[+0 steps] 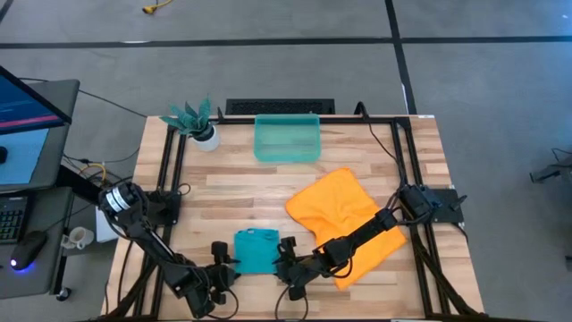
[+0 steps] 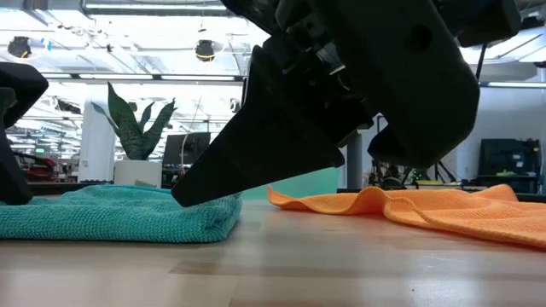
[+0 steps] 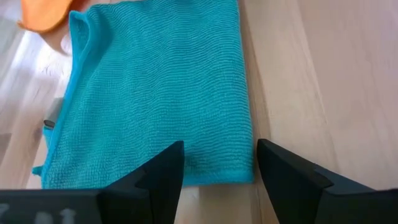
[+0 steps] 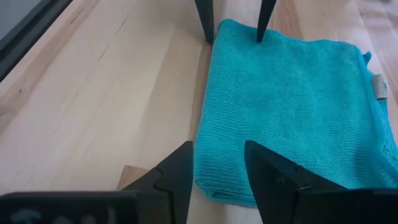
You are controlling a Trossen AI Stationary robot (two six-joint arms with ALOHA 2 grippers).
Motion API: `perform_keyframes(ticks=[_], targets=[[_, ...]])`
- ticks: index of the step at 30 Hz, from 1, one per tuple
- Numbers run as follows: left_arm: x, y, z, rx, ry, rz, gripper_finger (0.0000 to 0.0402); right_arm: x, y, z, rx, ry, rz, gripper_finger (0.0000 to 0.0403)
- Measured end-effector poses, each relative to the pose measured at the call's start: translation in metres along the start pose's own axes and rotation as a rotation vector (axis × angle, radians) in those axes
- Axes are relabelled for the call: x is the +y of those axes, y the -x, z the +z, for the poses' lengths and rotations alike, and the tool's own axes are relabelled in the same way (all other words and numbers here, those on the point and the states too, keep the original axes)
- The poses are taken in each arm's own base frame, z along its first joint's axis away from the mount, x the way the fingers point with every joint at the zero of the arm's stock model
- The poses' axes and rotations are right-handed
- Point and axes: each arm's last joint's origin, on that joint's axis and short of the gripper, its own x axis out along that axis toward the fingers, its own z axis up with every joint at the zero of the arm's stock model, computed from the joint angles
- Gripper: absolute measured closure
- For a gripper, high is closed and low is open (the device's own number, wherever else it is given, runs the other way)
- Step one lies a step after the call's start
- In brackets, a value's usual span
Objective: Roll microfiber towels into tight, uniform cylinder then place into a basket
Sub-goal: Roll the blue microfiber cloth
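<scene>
At 6 o'clock on the table the teal towel (image 1: 257,250) lies flat, folded, w/ a gripper at each short end: left gripper (image 1: 221,260) at its 9 o'clock edge, right gripper (image 1: 288,259) at 3 o'clock. Both have fingers spread over the near-edge corners, nothing pinched yet. Equally near. Orange towel (image 1: 344,215) sprawls at 3, basket (image 1: 287,137) at 12, well apart.

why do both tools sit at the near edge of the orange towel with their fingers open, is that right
Not quite: it is the teal towel, not the orange towel. The high view shows the left tool and the right tool at its near corners, and both wrist views show open fingers straddling its edge. The orange one lies flat beside it.
</scene>
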Motion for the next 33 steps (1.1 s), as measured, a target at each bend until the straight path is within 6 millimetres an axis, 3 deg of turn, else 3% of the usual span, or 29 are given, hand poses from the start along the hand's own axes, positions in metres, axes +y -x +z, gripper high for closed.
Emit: perform_keyframes(ticks=[6, 20, 33], targets=[[0.003, -0.005, 0.001, 0.034, 0.012, -0.006, 0.0234, 0.001, 0.000, 0.000, 0.003, -0.016, 0.042, 0.0235], [0.003, -0.008, 0.001, 0.042, 0.123, -0.022, 0.0392, -0.006, -0.002, -0.005, 0.054, -0.015, 0.034, 0.0235], [0.002, -0.003, 0.011, 0.055, 0.254, -0.074, 0.0383, -0.007, -0.003, -0.005, 0.057, -0.027, 0.063, 0.0235]])
